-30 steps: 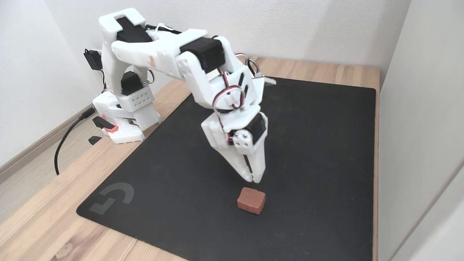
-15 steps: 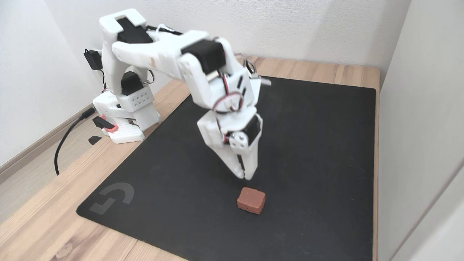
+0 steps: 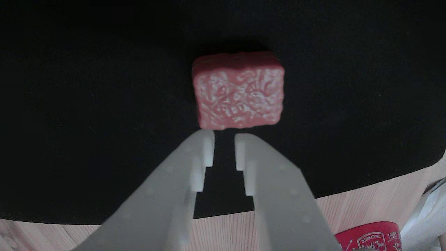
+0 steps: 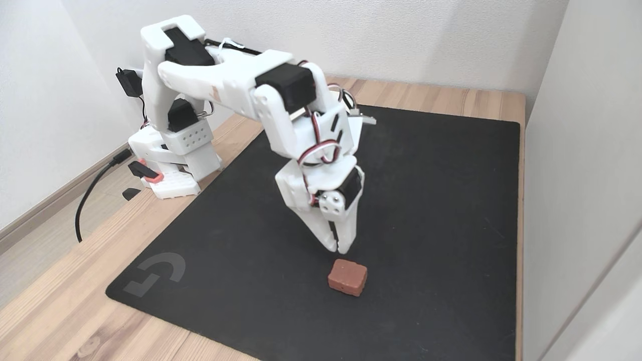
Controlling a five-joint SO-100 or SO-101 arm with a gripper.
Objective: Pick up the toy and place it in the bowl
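1. One white arm is seen in the fixed view, bent over a black mat (image 4: 426, 200) that is laid on a wooden table (image 4: 60, 311).
2. The gripper (image 4: 339, 247) is pointed down at the mat, and its jaws are held slightly apart; a narrow gap is shown between the fingertips (image 3: 209, 148) in the other view, where the gripper (image 3: 224, 146) enters from the bottom edge.
3. Nothing is held between the jaws.
4. The toy (image 4: 347, 277) is found lying on the mat just below and in front of the gripper tips, not touched by them.
5. The toy (image 3: 238, 91) is shown in the other view with its pinkish, rough, whitish-marbled face up and its dark red sides around it.
6. A red tin (image 3: 371, 238) with white print is partly seen on the wood at the bottom right of the other view.
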